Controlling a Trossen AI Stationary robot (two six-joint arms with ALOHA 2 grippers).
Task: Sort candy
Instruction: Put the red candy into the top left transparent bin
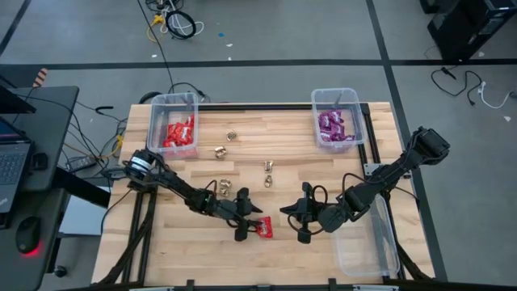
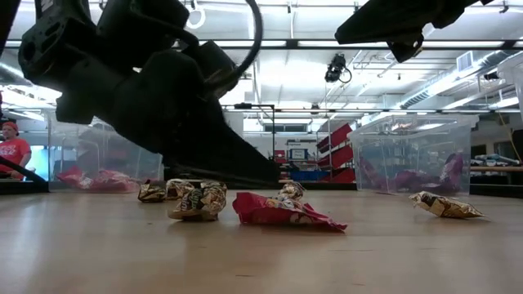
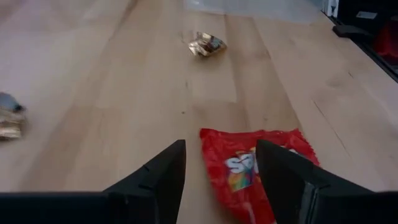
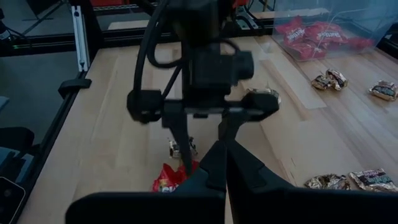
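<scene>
Now my left tool (image 3: pixel 221 180) hangs low over the worktop (image 1: pixel 291 137), its 2 fingers spread on both sides of the near edge of 1 red packet (image 3: pixel 258 165) that lies flat at the front middle. I judge this is the pick step: next I must go down and close on the packet, then carry it to the bin with red packets (image 1: pixel 174 105). My right tool (image 1: pixel 304 212) waits nearby, pressed together.
</scene>
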